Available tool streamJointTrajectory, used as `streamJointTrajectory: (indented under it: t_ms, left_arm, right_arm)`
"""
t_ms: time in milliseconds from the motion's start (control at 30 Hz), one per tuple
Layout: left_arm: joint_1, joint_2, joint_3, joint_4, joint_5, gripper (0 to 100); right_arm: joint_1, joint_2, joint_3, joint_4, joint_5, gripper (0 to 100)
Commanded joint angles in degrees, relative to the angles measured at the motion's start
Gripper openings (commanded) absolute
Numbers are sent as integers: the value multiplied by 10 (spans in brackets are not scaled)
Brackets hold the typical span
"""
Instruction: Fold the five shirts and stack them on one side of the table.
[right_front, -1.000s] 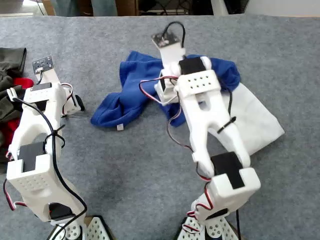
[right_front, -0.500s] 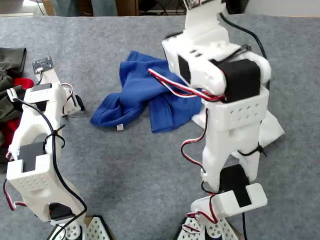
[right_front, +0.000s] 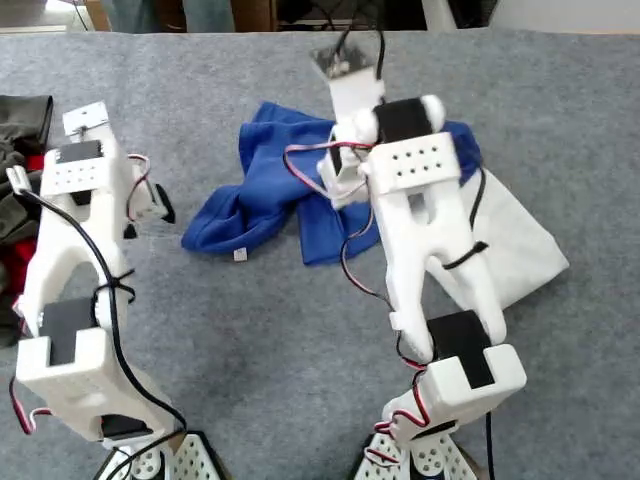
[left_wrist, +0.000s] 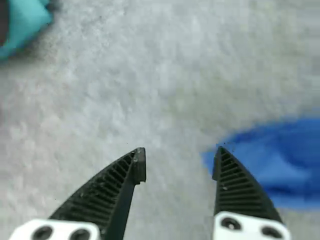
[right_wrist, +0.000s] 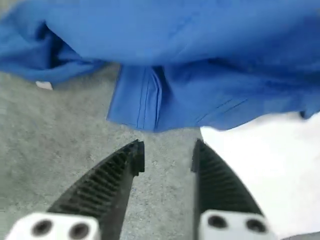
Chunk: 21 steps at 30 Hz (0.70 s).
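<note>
Right wrist view: we're hovering the right gripper, parted and empty, by the blue shirt. The left gripper is hanging open too, gripping nothing.

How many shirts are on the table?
4, maybe more hidden: blue shirt crumpled mid-table; white shirt beside it; dark shirt and red shirt piled at left edge.

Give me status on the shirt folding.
Done: only the white shirt looks folded; the blue shirt lies crumpled against the white shirt. In hand: nothing; left pincer is open over bare table, right pincer open at the blue hem. To do: the rest of the folding and all stacking; dark and red clothes sit bunched at the edge.
</note>
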Motion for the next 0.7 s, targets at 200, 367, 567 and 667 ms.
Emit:
streamJointTrajectory:
  t_ms: [200,367,567,667]
  left_arm:
    - [0,-170,230,-173,25,254]
    - [0,-154,256,-305,47,254]
    - [-22,-47,202,-345,57,254]
    - [-58,-22,135,-287,57,253]
  right_arm:
    - [-10,-51,246,-243,-33,194]
    - [-6,-28,286,-334,-91,230]
    - [-40,22,285,-402,-135,155]
    - [-40,28,285,-402,-127,152]
